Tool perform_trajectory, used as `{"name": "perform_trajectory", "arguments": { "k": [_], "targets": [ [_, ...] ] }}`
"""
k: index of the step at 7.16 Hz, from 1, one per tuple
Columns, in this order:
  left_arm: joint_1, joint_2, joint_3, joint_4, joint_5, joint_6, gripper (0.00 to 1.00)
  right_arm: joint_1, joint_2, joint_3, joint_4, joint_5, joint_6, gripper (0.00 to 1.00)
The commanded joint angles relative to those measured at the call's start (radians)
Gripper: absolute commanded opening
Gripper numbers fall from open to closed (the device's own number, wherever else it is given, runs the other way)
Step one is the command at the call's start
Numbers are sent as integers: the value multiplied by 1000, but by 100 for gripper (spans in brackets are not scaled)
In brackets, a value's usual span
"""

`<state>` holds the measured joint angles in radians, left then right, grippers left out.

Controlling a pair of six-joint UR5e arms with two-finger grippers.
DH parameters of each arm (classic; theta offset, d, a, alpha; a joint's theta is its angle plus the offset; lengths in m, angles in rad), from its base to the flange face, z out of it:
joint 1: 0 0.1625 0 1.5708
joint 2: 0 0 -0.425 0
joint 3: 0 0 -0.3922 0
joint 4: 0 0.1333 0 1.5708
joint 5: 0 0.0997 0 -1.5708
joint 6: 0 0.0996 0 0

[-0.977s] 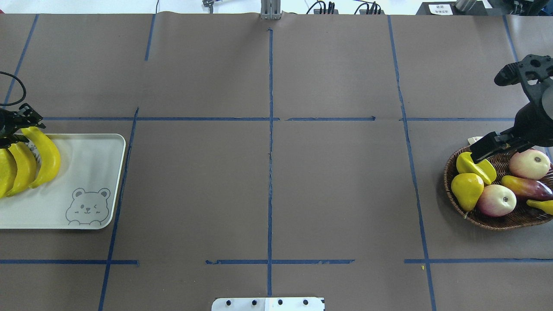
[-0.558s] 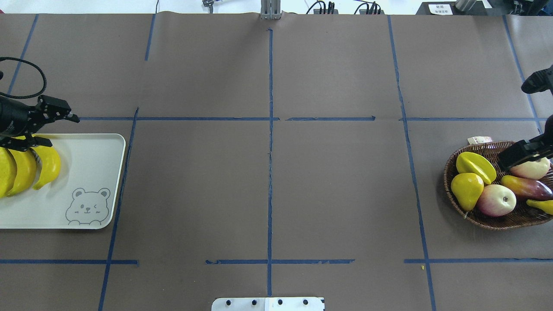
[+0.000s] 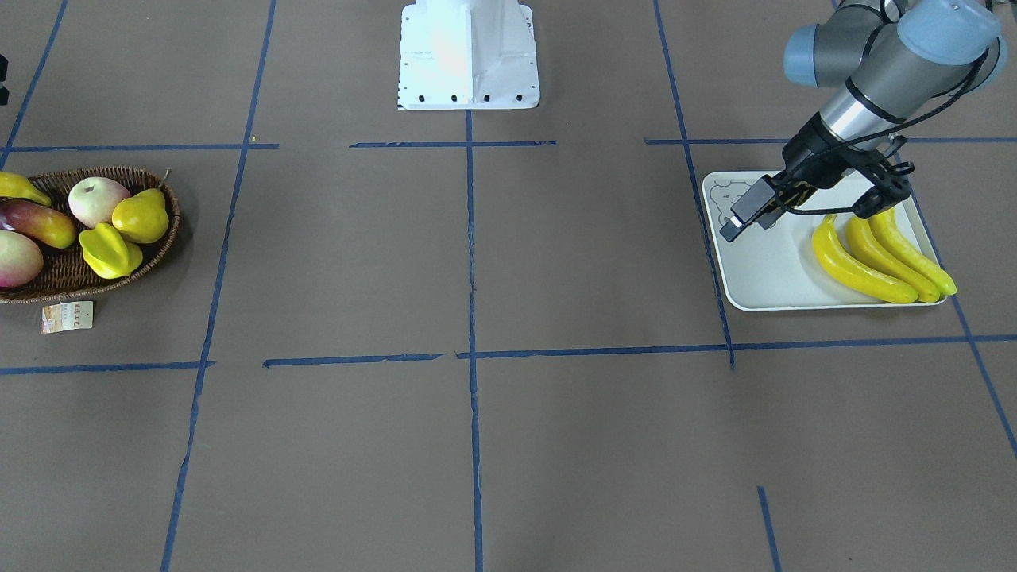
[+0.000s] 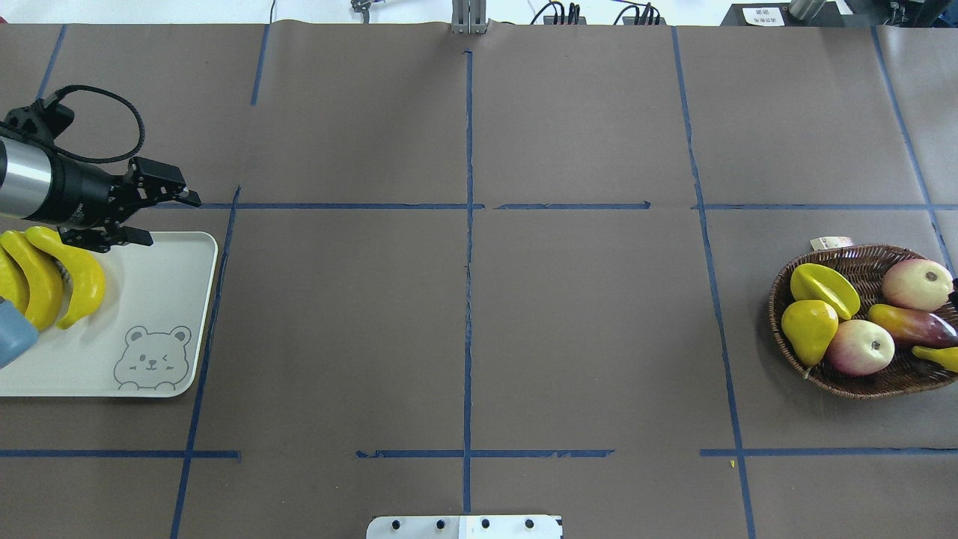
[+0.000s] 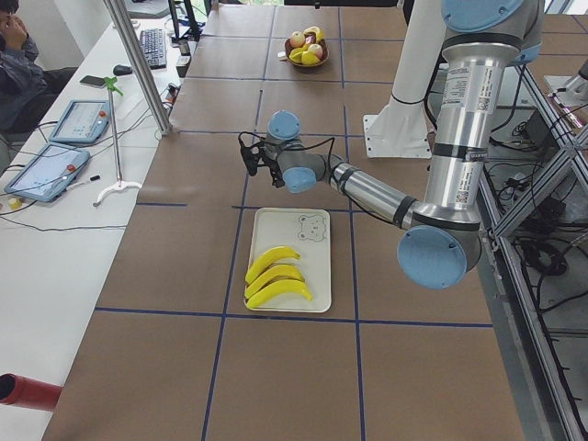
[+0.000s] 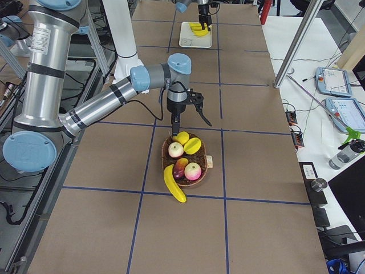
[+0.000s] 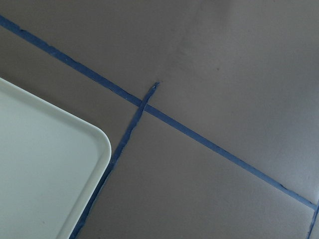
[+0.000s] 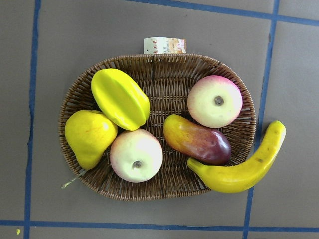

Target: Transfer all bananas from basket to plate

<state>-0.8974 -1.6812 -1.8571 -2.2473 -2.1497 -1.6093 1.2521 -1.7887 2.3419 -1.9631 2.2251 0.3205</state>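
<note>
Three yellow bananas [image 4: 75, 269] lie side by side on the pale plate [image 4: 150, 292] with the bear drawing; they also show in the front view [image 3: 858, 266]. My left gripper [image 4: 174, 220] is open and empty above the plate's far corner, clear of the bananas. The fourth banana [image 8: 239, 174] lies over the right rim of the wicker basket [image 8: 164, 74], seen at the overhead view's right edge [image 4: 939, 355]. My right gripper [image 6: 188, 114] hovers above the basket's far side; it is open. It is out of the overhead view.
The basket [image 4: 861, 391] also holds a yellow starfruit [image 8: 119, 97], a yellow pear [image 8: 89, 134], two pale pink apples [image 8: 214, 102] and a purple-red mango [image 8: 199, 142]. A paper tag [image 8: 164, 46] hangs at its far rim. Blue tape lines cross the brown table.
My left gripper has left the third banana on the plate and moved toward the table's middle. My right gripper has moved further over the basket and out of the overhead view.
</note>
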Motion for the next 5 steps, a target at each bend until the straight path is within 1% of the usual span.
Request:
{"name": "perform_trajectory", "arguments": {
  "k": [1, 2, 3, 4, 5],
  "targets": [
    [17, -9, -2, 0, 11, 0, 100, 50, -14, -18, 51, 22, 134, 99],
    [17, -14, -2, 0, 11, 0, 100, 50, -46, -65, 213, 21, 275, 99],
    [18, -15, -4, 0, 11, 0, 100, 50, -99, -134, 409, 21, 364, 99],
    [18, -15, -7, 0, 11, 0, 100, 50, -139, -206, 598, 19, 494, 99],
    [18, -15, -10, 0, 11, 0, 100, 50, -168, -257, 759, 18, 632, 99]
  ]
}}
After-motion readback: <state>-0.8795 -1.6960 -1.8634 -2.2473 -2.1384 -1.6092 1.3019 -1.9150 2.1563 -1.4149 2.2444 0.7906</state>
